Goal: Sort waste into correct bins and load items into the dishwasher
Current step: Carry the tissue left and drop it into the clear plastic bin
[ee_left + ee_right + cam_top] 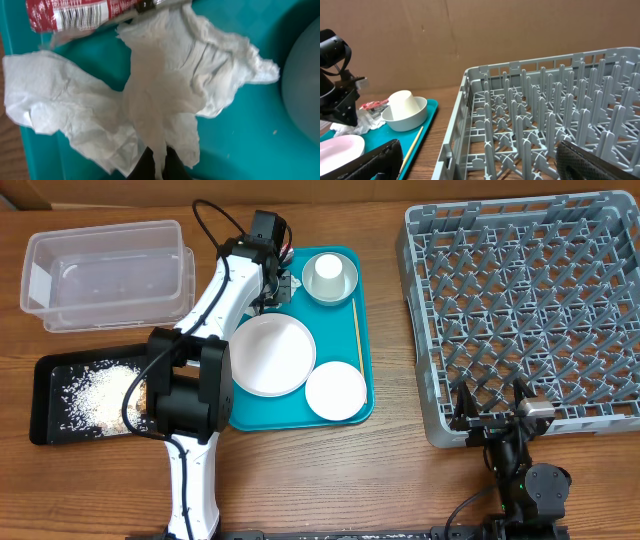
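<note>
At the far left of the wooden table sit the two waste bins: a clear plastic tub with little more than a few specks in it, and in front of it a black tray carrying a heap of loose rice, so the food scraps look already sorted. Just to their right the left gripper is down over the far left corner of the teal serving tray. Its wrist camera shows the fingers drawn close together, with the tail of a crumpled napkin gathered between them, so I judge it pinched, though it lies spread on the tray, not lifted. A red wrapper lies just beyond the napkin, untouched. Further right on the tray are a large white plate, a small white plate, a grey bowl with an upturned white cup inside it, and a single chopstick along the right rim. None of these has been loaded, since the grey dish rack on the right holds nothing. The right gripper hovers at the rack's near edge, spread wide and empty. By my reckoning the job is in its early part: paper waste first, then all the crockery. Behind the table stands a plain brown backdrop, seemingly cardboard.
</note>
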Motion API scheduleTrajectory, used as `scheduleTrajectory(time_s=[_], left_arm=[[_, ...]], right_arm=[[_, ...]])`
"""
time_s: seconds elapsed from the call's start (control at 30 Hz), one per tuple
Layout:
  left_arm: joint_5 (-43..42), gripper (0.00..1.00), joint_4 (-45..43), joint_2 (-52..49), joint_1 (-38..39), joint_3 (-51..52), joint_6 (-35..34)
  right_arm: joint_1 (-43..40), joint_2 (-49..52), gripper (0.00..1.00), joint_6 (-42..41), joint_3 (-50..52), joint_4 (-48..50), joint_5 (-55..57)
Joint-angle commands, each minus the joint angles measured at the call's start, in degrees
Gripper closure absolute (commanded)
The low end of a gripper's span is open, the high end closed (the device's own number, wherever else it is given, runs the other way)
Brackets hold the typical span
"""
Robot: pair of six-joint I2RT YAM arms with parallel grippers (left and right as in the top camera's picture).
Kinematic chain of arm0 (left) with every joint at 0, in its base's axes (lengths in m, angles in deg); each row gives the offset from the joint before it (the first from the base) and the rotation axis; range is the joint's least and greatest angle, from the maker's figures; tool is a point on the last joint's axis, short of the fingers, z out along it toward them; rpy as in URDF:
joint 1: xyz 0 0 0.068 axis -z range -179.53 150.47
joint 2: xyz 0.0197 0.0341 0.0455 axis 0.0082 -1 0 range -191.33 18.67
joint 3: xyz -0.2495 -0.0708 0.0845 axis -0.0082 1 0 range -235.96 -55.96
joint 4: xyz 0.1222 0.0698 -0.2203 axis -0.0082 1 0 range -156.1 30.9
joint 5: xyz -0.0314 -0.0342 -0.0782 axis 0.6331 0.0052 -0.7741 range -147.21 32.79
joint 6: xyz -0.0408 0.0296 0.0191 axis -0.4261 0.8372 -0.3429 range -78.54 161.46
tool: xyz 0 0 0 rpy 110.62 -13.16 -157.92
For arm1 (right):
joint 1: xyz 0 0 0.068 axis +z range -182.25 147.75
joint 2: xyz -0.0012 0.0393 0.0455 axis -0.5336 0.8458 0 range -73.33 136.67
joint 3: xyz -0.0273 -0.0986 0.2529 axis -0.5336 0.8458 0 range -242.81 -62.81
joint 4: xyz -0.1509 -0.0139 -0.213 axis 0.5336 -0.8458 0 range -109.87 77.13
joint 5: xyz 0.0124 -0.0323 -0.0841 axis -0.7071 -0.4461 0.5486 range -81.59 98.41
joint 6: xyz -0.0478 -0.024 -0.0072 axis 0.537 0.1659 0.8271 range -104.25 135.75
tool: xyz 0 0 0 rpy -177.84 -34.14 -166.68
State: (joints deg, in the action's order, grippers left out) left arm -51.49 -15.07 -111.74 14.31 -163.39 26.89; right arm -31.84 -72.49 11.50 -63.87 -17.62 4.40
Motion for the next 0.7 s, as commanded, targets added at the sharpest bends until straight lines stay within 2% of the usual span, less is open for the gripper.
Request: scheduleTrajectory(time_s=[0.0, 0.4, 0.67], left_arm=[[2.05, 0.96, 1.7, 4.44, 0.11, -3.08, 0.24], [10.95, 0.96, 1.62, 20.37, -0.13, -4.55, 0.46], [16.15, 0.96, 1.18, 23.71, -1.7, -4.55, 0.46]], right_arm=[[-0.15, -0.68, 0.0, 0.17, 0.61, 0.17, 0.55], [-0.15, -0.68, 0.0, 0.17, 0.61, 0.17, 0.55], [-0.15, -0.68, 0.0, 0.17, 0.61, 0.17, 0.52]])
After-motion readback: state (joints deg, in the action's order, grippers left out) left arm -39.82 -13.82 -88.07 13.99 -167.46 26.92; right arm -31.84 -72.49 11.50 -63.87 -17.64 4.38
